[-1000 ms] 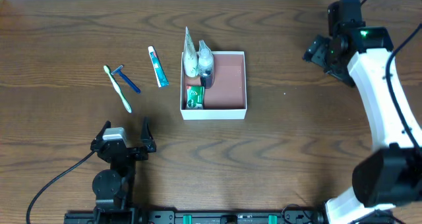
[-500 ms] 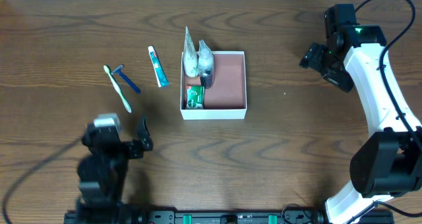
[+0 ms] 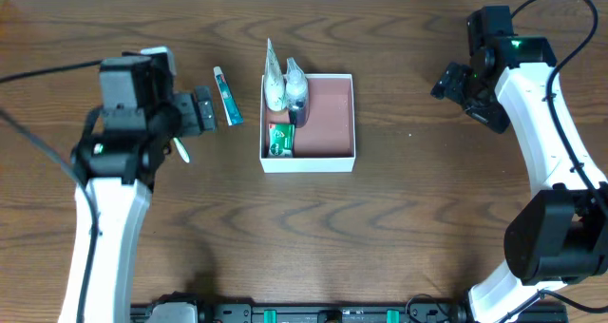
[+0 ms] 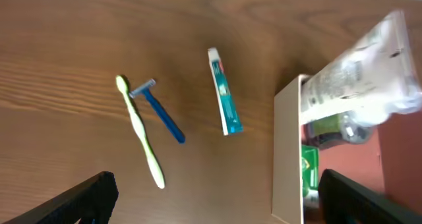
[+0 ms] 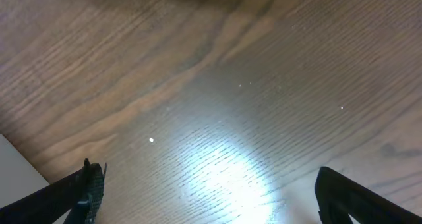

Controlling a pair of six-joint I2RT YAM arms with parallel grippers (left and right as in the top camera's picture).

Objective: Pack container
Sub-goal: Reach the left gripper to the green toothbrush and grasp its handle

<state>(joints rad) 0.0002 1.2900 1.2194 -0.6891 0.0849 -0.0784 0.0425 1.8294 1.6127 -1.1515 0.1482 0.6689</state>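
Note:
The container, a square white box with a reddish-brown inside, stands mid-table; its wall shows in the left wrist view. A clear tube, a small bottle and a green item sit along its left side. A toothpaste tube lies left of it. My left gripper is open and empty above the toothbrush and blue razor. My right gripper is open and empty over bare table, right of the container.
The wooden table stretches around the container. In the overhead view the left arm covers the razor and most of the toothbrush. A white corner shows at the left edge of the right wrist view.
The left arm has swung from the table's front edge further in over the table, above the toothbrush and razor. The right arm has barely moved.

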